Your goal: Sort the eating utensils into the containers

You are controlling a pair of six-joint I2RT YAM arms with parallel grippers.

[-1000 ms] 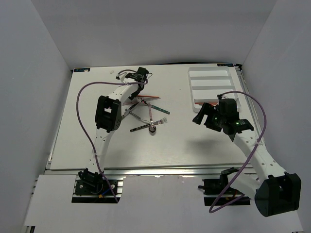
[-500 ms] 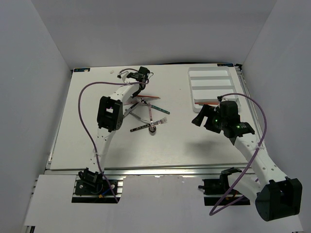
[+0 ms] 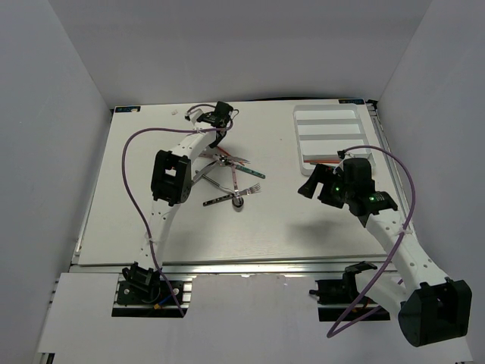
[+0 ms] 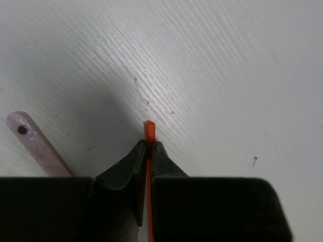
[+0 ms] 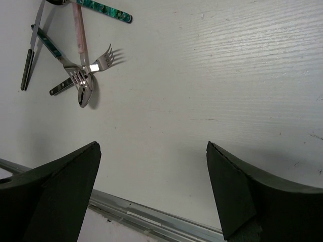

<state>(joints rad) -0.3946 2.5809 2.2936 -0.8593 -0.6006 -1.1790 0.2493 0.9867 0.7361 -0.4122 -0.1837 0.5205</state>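
Note:
My left gripper (image 3: 219, 134) is at the far edge of the utensil pile (image 3: 229, 173). In the left wrist view its jaws (image 4: 149, 143) are shut on a thin orange stick (image 4: 149, 129), whose tip pokes out just above the table. The pile holds silver forks, a spoon (image 5: 85, 95), a fork (image 5: 103, 58), a knife (image 5: 27, 64) and green-handled pieces (image 5: 103, 9). The white tray (image 3: 333, 121) stands at the far right, with an orange stick (image 3: 320, 161) at its near end. My right gripper (image 3: 314, 183) is open and empty (image 5: 152, 145) over bare table, in front of the tray.
A pinkish flat handle (image 4: 36, 145) lies on the table just left of my left gripper's fingers. The table's metal front rail (image 5: 151, 219) shows below my right gripper. White walls enclose the table on three sides.
My right gripper has barely moved. The orange stick that lay by the pile under my left gripper is now between its jaws.

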